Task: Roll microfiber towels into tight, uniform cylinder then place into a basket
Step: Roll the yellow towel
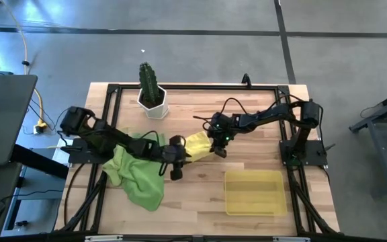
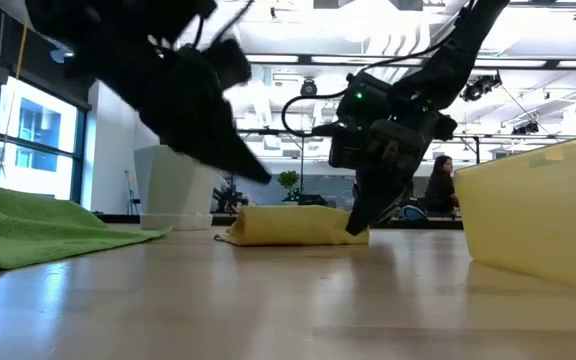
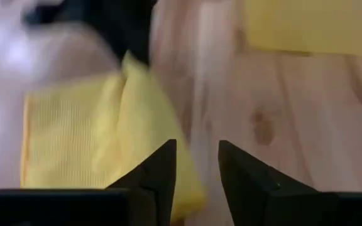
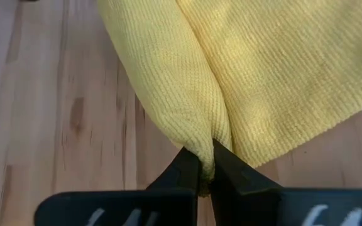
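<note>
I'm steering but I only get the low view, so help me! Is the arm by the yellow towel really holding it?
Observer: Yes. The right gripper is shut on a fold of the yellow towel, pinching its edge.
Operator: What's the other arm doing?
Observer: The left gripper is open, with nothing between its fingers, just off the towel's other edge.
Operator: Is the basket empty?
Observer: From above, the basket has no towel in it.
Operator: Where are the green ones?
Observer: The green towels lie crumpled, unrolled, under the left arm.
</note>
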You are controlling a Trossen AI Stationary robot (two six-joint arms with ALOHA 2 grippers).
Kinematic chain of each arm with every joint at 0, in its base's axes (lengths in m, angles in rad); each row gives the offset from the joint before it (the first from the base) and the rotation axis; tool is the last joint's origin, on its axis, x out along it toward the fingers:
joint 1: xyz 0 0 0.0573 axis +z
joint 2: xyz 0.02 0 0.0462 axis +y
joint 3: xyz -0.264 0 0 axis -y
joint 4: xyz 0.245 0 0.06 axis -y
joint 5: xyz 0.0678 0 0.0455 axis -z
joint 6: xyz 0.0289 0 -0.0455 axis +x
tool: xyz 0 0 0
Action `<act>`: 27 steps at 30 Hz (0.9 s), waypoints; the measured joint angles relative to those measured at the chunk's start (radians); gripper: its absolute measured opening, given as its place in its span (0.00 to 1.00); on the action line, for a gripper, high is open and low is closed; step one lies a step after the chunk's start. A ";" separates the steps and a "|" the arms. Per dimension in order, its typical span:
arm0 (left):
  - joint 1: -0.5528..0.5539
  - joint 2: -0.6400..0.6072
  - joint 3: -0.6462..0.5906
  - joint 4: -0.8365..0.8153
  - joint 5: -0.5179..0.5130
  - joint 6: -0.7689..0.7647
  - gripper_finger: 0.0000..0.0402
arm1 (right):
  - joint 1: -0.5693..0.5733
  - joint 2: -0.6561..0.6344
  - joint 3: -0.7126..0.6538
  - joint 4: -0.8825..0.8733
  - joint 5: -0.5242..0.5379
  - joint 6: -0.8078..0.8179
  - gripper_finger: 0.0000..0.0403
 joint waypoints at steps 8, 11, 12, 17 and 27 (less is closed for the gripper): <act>-0.001 0.021 0.008 -0.003 -0.061 0.056 0.31 | -0.006 0.005 0.021 -0.011 -0.021 0.044 0.00; 0.003 0.039 0.005 -0.031 -0.082 0.021 0.31 | -0.006 0.005 0.021 -0.011 -0.022 0.044 0.00; 0.003 0.049 0.006 -0.032 -0.084 0.009 0.31 | -0.006 0.005 0.021 -0.010 -0.022 0.044 0.00; 0.003 0.100 0.006 -0.046 -0.081 -0.042 0.31 | -0.006 0.005 0.021 -0.004 -0.021 0.051 0.00; 0.010 0.172 0.010 -0.020 -0.053 -0.169 0.28 | -0.006 0.005 0.022 0.005 -0.020 0.006 0.03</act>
